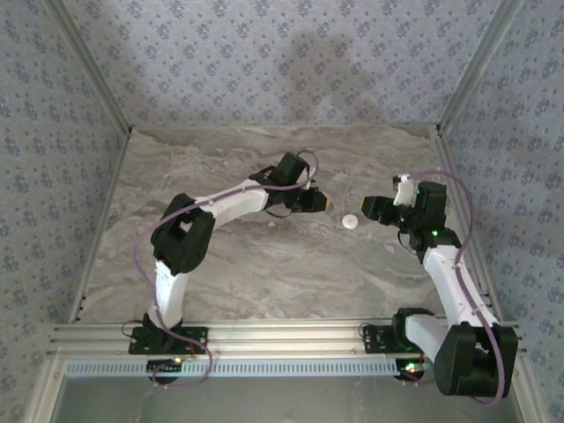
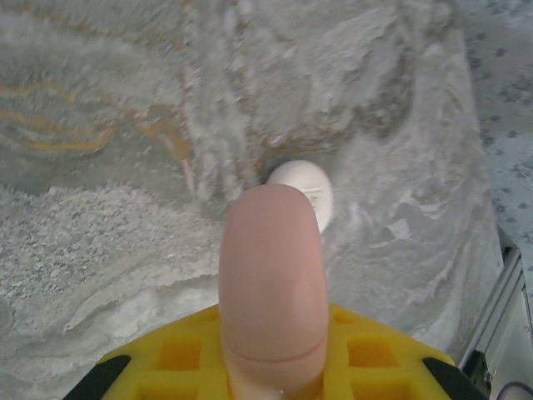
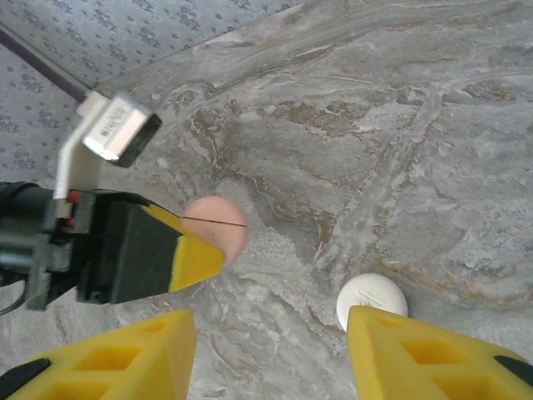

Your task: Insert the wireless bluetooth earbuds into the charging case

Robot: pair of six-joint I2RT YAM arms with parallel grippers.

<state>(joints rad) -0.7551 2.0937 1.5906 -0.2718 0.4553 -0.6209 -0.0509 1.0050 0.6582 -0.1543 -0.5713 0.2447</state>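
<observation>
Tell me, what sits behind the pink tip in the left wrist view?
A white rounded object on the marble table; the pink object in the left pincer hides its lower left part.

**Robot-manipulation laboratory cell.** Two white-and-black arms, the left arm (image 1: 231,204) and the right arm (image 1: 454,282), are bolted side by side to an aluminium rail (image 1: 282,335). The rail runs along the near edge of a desk (image 1: 264,264) covered in a grey marble-patterned sheet. Slotted aluminium posts (image 1: 88,63) rise from the far corners. They frame blue-grey floral-print wall panels (image 1: 264,62) that enclose the desk on three sides, forming a test booth. Purple cables (image 1: 135,251) loop along the arms, and a green indicator light (image 1: 434,233) glows on the right arm. The right tool (image 3: 268,325), seen from its wrist camera, has yellow moulded fingers.
</observation>
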